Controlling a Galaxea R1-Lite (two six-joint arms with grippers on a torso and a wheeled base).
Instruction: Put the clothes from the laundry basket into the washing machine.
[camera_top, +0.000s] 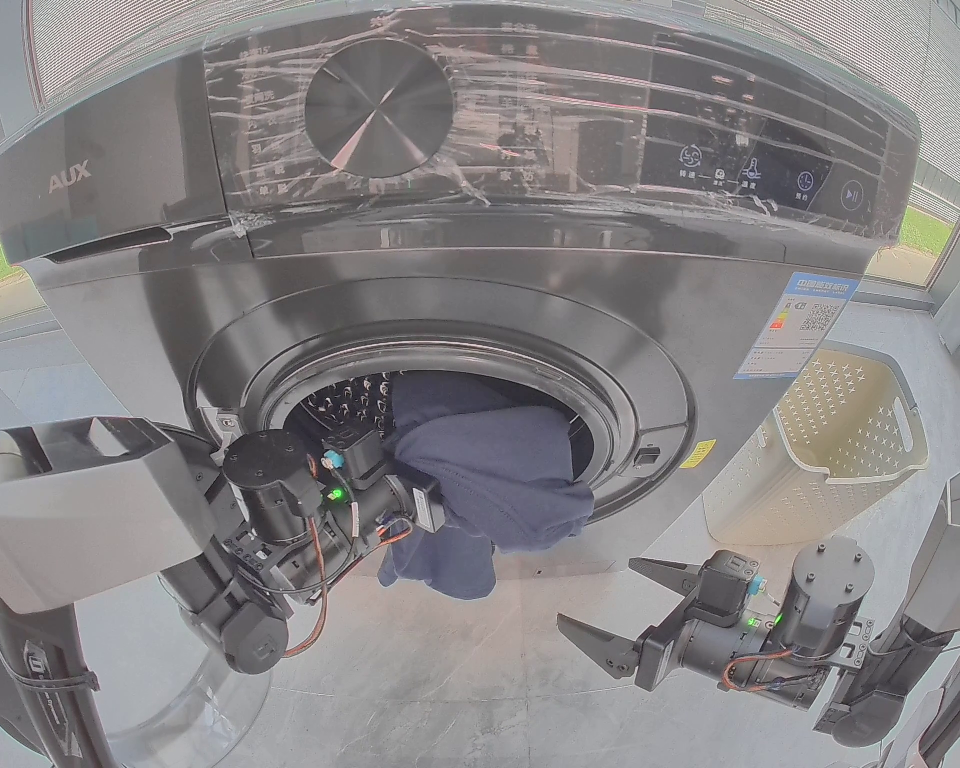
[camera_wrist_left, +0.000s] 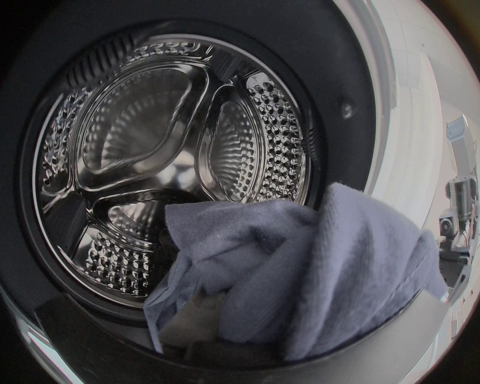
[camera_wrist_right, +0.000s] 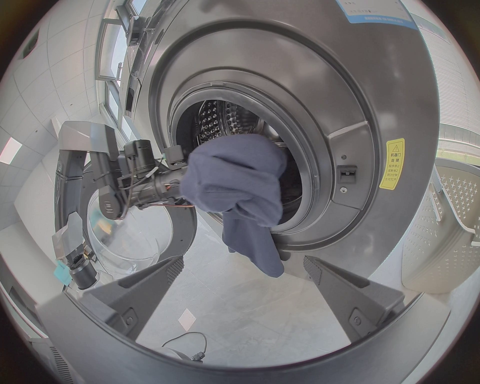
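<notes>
Navy cloth (camera_top: 505, 470) slumps over drum mouth (camera_top: 608, 398)

Straight ahead of me the washing machine drum (camera_wrist_left: 165, 145) takes up the upper left and centre of the frame. Its steel wall is perforated, with raised paddles meeting at the back, and a dark door seal (camera_wrist_left: 350, 65) rings it. A blue-grey garment (camera_wrist_left: 310, 265) lies bunched across the lower right, with a pale fabric patch (camera_wrist_left: 197, 320) among its folds.

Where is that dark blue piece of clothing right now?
In the head view's centre, the dark blue garment drapes over the lower door rim of the washing machine, part inside, part hanging out.
</notes>
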